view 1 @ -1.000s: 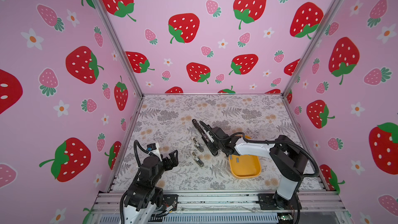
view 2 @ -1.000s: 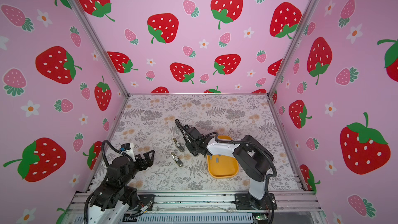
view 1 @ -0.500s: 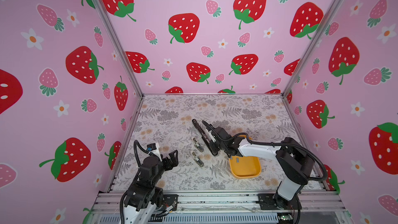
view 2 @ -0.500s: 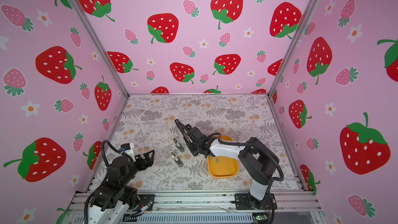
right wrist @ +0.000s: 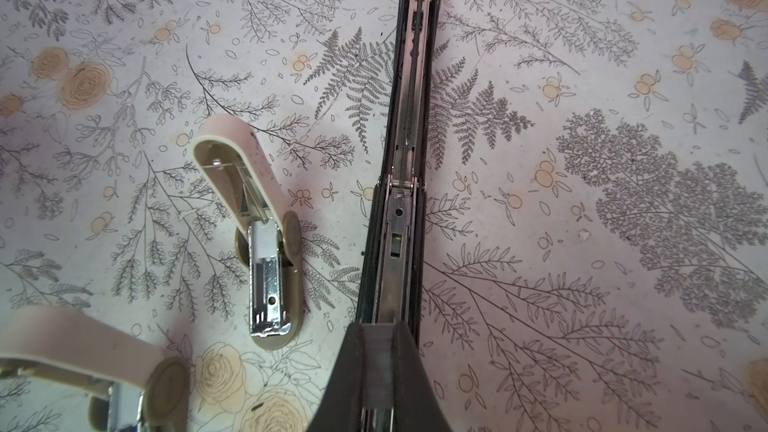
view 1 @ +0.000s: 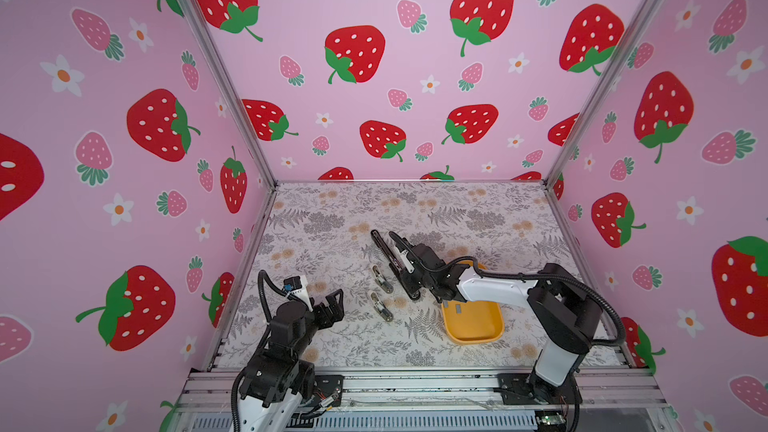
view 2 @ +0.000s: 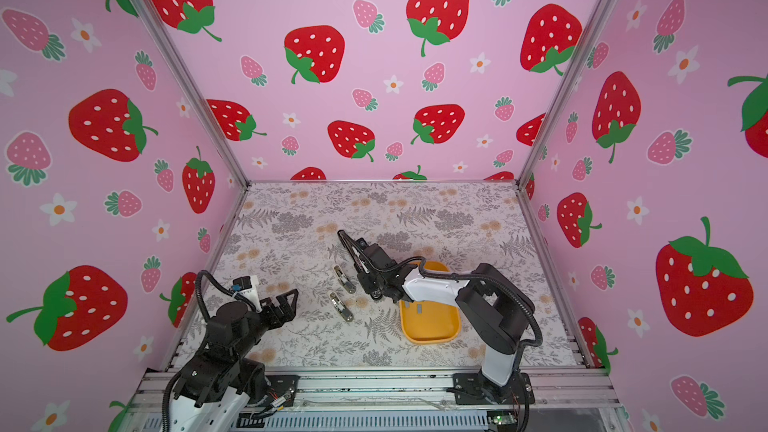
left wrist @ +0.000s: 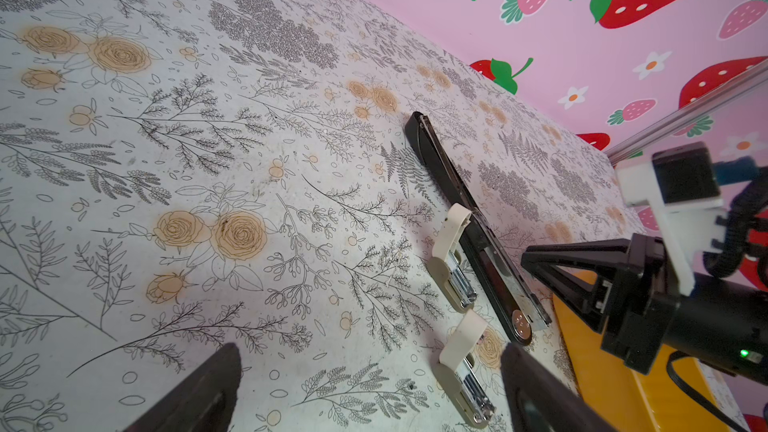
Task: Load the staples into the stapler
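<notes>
The black stapler (view 1: 384, 257) (right wrist: 405, 151) lies opened out flat mid-table, its metal channel facing up. My right gripper (right wrist: 378, 328) (view 1: 397, 239) hovers over the stapler's near half, pointing along it. It is shut on a short grey strip of staples (right wrist: 377, 367), which sits in line with the channel. More staples (view 1: 457, 308) lie in the yellow tray (view 1: 490, 334). My left gripper (view 1: 332, 301) (left wrist: 370, 388) rests open near the front left, holding nothing. From the left wrist view the stapler (left wrist: 440, 168) lies off to one side, with the right gripper (left wrist: 525, 257) above it.
Two small beige staplers (view 1: 380, 278) (view 1: 380, 306) lie open just left of the black one, also seen in the right wrist view (right wrist: 266, 251). The yellow tray sits under my right forearm. Pink walls close in the left, back and right sides.
My right gripper has crept a little farther along the stapler with the strip, and its arm has stretched out lower. The left arm has stayed still.
</notes>
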Robot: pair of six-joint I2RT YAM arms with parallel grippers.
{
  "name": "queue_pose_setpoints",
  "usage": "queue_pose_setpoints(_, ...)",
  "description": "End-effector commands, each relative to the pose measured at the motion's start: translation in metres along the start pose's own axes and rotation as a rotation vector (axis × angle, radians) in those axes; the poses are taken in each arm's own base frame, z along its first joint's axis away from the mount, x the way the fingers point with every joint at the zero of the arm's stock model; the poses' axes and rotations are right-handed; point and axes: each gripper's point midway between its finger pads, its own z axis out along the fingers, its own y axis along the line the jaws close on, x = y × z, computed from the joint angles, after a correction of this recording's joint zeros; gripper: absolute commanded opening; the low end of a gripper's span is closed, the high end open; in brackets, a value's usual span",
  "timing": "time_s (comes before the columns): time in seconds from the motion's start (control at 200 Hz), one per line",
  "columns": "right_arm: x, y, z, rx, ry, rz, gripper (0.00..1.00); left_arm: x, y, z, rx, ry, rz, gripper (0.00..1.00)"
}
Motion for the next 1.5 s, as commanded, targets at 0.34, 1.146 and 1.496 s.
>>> queue_pose_setpoints(0.34,0.000,-0.004,0.011,-0.009,-0.007,0.039,0.00,0.004,0.004,0.001,-0.012,0.005,-0.007,0.99)
queue_pose_setpoints(1.146,0.007,-0.008,0.018,-0.005,0.018,0.053,0.00,0.004,0.005,0.001,-0.018,0.008,-0.008,0.99)
queue_pose_setpoints(1.496,0.009,-0.009,0.019,-0.005,0.026,0.054,0.00,0.004,0.005,0.001,-0.019,0.009,-0.008,0.99)
